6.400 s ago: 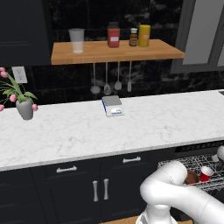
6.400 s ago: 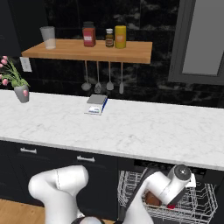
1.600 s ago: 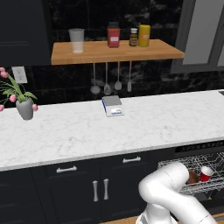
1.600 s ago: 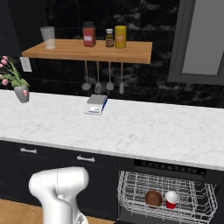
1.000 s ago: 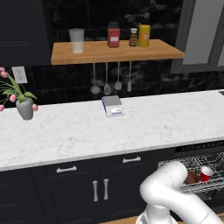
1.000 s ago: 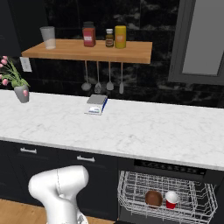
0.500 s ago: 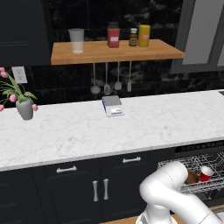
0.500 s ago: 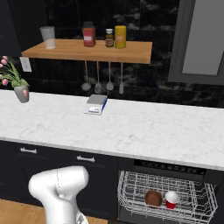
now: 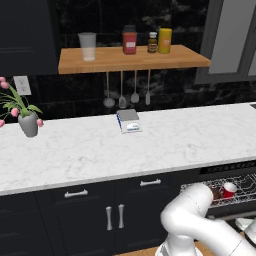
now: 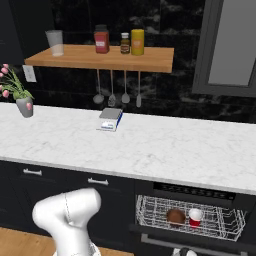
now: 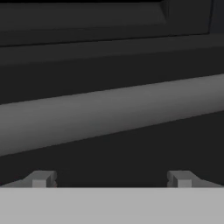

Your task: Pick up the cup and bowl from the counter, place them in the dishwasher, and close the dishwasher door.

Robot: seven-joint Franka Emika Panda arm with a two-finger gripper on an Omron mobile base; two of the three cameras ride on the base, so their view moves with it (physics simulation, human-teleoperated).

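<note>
While gripper jaws stand spread wide close before silver bar handle, cup beside bowl in dishwasher rack

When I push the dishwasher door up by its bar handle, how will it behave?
The dishwasher door looks like a flat rigid panel, so it should probably swing as one piece without flexing. Its bar handle looks smooth and round, so the open gripper may slide along it. The cup and bowl sit loose in the rack; a hard push might rattle them.
</note>
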